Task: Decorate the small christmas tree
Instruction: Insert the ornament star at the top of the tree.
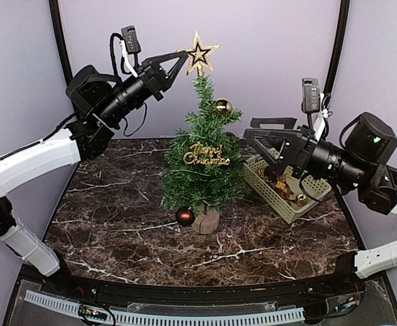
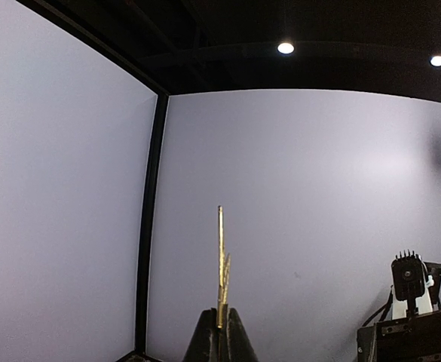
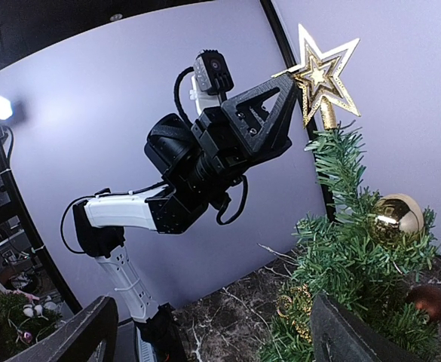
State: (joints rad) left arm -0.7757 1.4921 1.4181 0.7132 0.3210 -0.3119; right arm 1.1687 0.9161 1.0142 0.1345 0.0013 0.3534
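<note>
Three views examined.

Top external: the small christmas tree [image 1: 203, 163] stands mid-table on its stump. The left gripper [image 1: 182, 57] is clenched on one tip of the gold star [image 1: 199, 54] at the crown. The right gripper [image 1: 256, 139] hangs spread and empty near the ornament basket [image 1: 290, 212].

Left wrist: the star shows edge-on between closed fingers, with its seating out of sight.

Right wrist: the star's stem appears to sit on the top shoot, though this is not certain.

Risk: a sideways pull on release could drag the star off or topple the light tree.

Gold cursive "Merry Christmas" sign [image 1: 205, 155] on the front of the small christmas tree [image 1: 199, 185].
</note>
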